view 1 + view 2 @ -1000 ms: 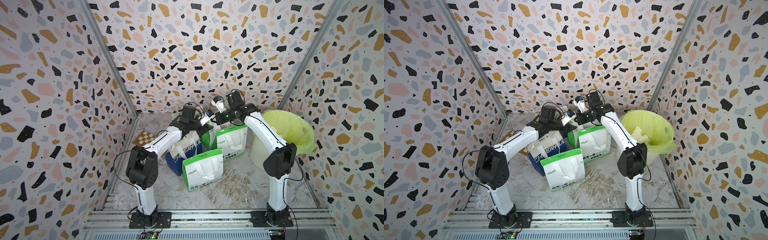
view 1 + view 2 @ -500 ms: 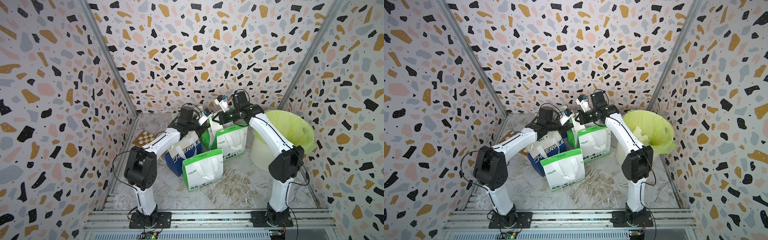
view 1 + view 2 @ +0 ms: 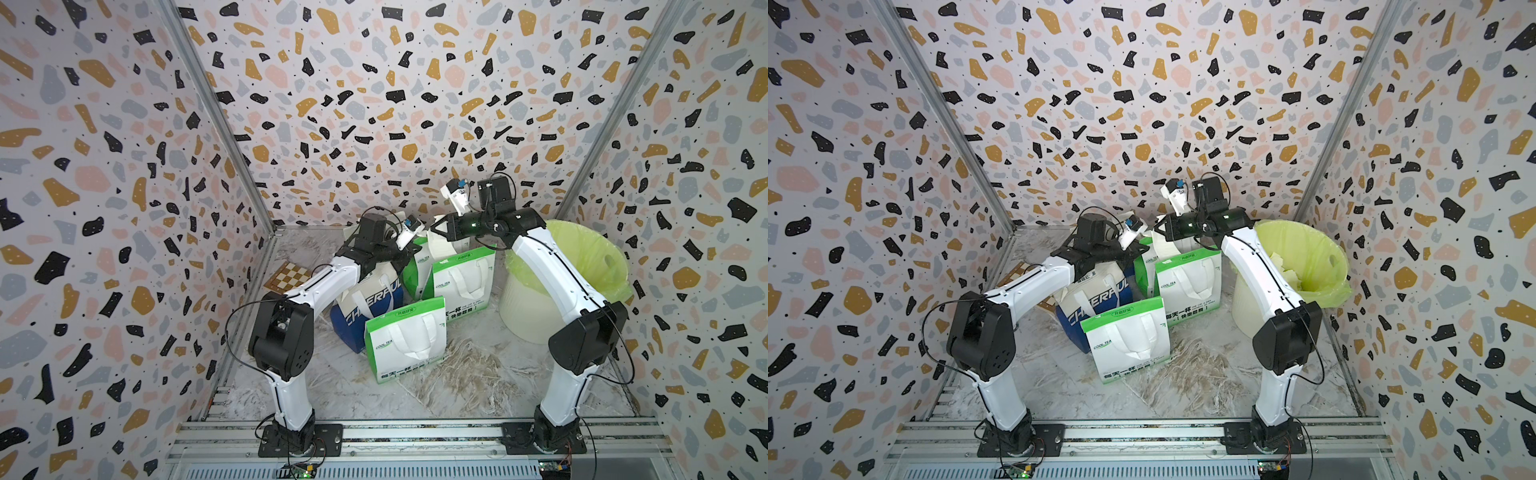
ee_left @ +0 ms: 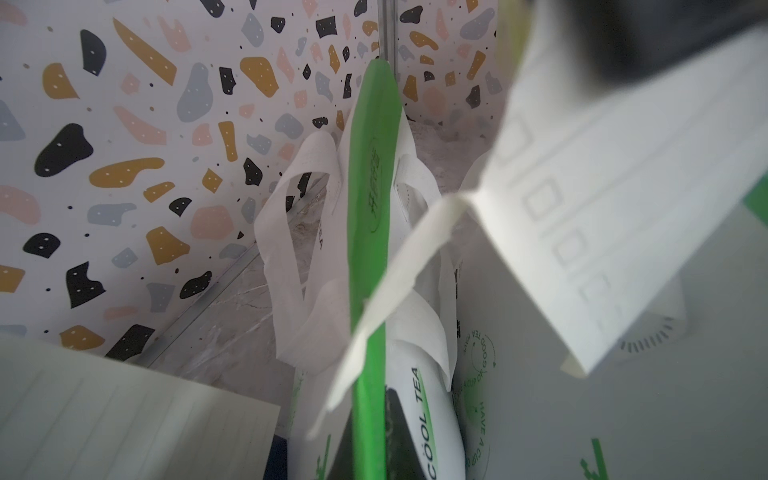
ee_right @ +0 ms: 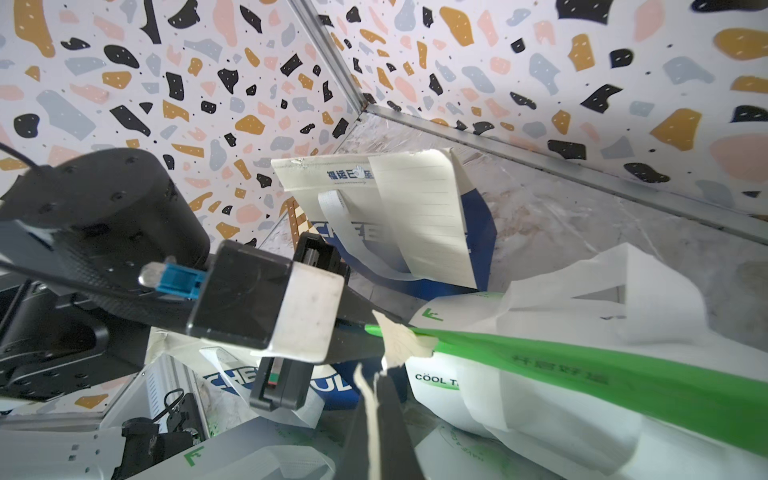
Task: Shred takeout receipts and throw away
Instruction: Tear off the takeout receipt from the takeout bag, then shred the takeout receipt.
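Receipt (image 4: 602,187) hangs from 1 gripper: right gripper (image 5: 376,388) clamps one end, left gripper (image 5: 370,326) is at the top edge of green bag (image 5: 540,365), printed "COOL TEA". Blue bag (image 3: 1100,307) reads "CHEERFUL".

A: What do the walls (image 3: 395,104) look like?
B: White panels printed with terrazzo flecks in ochre, pink, grey and black; three of them, joined by bare metal corner posts (image 3: 228,137).
A: And the floor (image 3: 478,386)?
B: Grey marbled, veined in white and tan; a slotted aluminium rail (image 3: 415,436) runs along its near edge; the light is even and soft.
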`<act>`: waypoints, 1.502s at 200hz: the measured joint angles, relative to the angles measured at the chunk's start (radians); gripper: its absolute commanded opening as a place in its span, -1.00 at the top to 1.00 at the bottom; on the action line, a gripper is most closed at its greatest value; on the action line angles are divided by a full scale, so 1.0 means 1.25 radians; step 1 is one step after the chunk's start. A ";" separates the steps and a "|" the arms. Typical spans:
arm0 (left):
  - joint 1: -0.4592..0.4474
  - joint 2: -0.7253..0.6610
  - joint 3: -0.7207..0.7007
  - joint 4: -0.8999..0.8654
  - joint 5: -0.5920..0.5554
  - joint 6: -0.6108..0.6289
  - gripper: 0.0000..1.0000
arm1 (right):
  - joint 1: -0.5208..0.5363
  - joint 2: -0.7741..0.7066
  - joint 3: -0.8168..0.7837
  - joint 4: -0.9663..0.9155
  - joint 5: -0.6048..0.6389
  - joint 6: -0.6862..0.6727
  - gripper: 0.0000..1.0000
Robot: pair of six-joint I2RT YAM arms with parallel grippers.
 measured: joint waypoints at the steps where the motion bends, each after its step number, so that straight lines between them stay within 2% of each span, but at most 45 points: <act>1: 0.000 0.000 0.000 0.000 0.000 0.000 0.88 | -0.001 -0.001 -0.001 0.000 0.000 0.001 1.00; 79: 0.000 0.000 -0.002 0.005 -0.004 -0.023 0.95 | -0.019 -0.043 -0.058 0.024 0.012 0.008 1.00; 85: 0.000 0.000 -0.002 0.005 -0.004 -0.023 0.86 | -0.019 -0.043 -0.059 0.022 0.013 0.008 1.00; 100: 0.000 0.000 -0.002 0.006 -0.005 -0.026 0.34 | -0.019 -0.045 -0.059 0.022 0.021 0.008 1.00; 114: 0.000 -0.001 -0.002 0.012 -0.011 -0.029 0.06 | -0.019 -0.051 -0.059 0.021 0.035 0.008 1.00; 124: 0.000 -0.005 -0.008 0.020 -0.018 -0.033 -0.08 | -0.019 -0.058 -0.059 0.021 0.045 0.008 1.00; 138: 0.000 -0.019 -0.024 0.029 -0.028 -0.035 -0.17 | -0.019 -0.073 -0.059 0.021 0.057 0.008 1.00; 193: 0.000 -0.143 -0.052 0.026 -0.035 -0.025 -0.24 | -0.029 -0.190 -0.058 0.020 0.061 0.004 1.00; 247: -0.007 -0.277 -0.052 0.024 0.074 -0.061 -0.37 | -0.032 -0.330 -0.142 0.063 -0.037 0.011 1.00; 270: -0.044 -0.316 -0.048 0.018 0.105 -0.082 -0.41 | -0.027 -0.374 -0.216 0.096 -0.099 0.031 1.00; 300: -0.114 -0.333 -0.038 0.015 0.123 -0.104 -0.42 | 0.009 -0.390 -0.257 0.107 -0.123 0.044 1.00</act>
